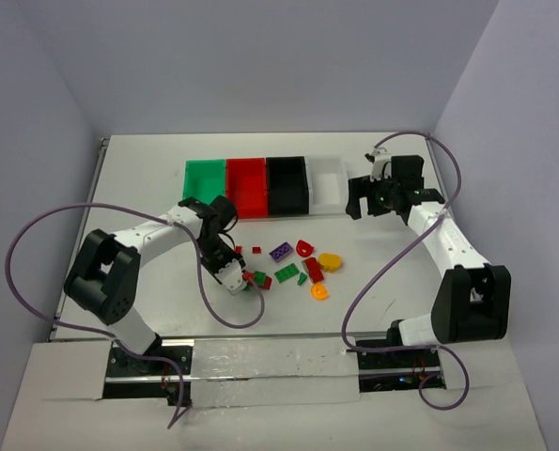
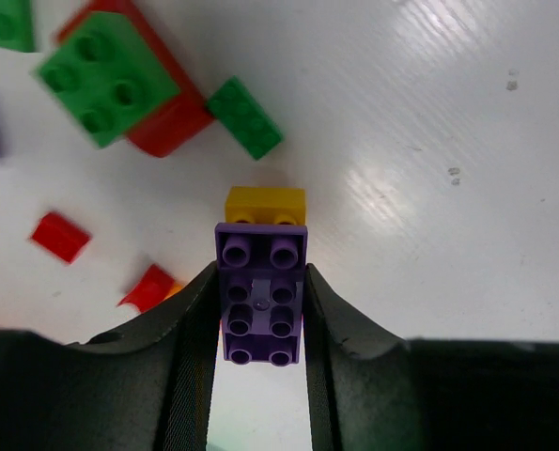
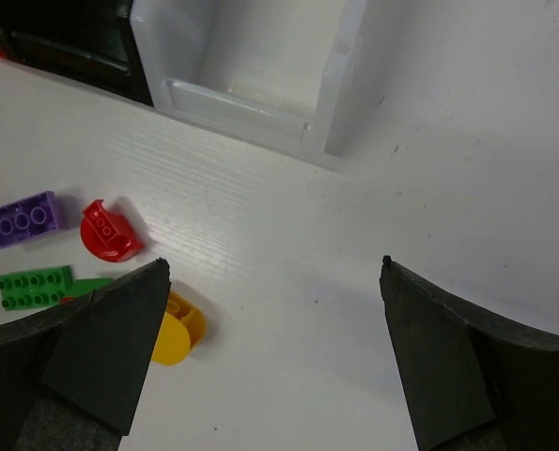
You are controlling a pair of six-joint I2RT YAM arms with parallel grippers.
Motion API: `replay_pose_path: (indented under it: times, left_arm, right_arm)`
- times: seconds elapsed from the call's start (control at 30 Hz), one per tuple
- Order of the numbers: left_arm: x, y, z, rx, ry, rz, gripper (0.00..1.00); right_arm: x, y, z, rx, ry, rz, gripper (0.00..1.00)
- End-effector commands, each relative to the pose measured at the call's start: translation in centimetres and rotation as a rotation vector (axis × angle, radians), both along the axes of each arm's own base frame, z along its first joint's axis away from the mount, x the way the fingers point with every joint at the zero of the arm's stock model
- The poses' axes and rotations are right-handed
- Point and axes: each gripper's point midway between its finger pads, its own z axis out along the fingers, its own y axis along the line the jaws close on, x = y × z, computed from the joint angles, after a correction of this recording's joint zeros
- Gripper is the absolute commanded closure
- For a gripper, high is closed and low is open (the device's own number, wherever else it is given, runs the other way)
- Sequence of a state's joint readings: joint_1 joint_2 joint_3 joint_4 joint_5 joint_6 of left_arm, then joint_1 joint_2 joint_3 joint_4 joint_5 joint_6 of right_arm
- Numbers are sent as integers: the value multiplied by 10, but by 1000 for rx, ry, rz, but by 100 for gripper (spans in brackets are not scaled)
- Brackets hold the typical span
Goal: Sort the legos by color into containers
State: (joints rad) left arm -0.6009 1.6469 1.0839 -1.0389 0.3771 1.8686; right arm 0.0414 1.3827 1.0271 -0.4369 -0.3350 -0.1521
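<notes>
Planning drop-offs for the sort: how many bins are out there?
4, joined in one row at the far side of the table: the green bin leftmost, then the red bin, the black bin, and the clear white bin rightmost. None appears hidden.

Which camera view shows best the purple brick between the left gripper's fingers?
The left wrist view: the purple brick fills the centre, studs clear, held by the left gripper. In the top external view the gripper hides it. The right wrist view shows only another purple brick.
</notes>
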Motion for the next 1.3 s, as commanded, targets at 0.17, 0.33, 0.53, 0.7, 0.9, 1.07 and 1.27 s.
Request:
replay_pose_path:
  times: [0.17,0.33,0.53,0.7,0.9,1.07,1.27]
  left_arm:
    - [1,-68,144,-495,204,470,100]
    - [7,-79,213,-717,558,767,100]
    - [26,-84,263,-897,849,975,100]
    - [31,-86,270,-942,948,1039,100]
    - [31,-89,270,-957,988,1063,100]
    - [27,-92,263,-947,1022,1073,100]
    - [25,-98,257,-928,1029,1065,100]
  right_arm:
    - [-16,46,85,191,-152,238,0]
    - [-37,80,110,328,-135,394,0]
    - [-62,132,136,463,-69,590,2]
    - [-76,166,143,547,1,701,5]
    - [-91,197,147,662,120,835,7]
    - [-106,219,152,672,142,915,6]
    - [-118,231,159,669,150,989,6]
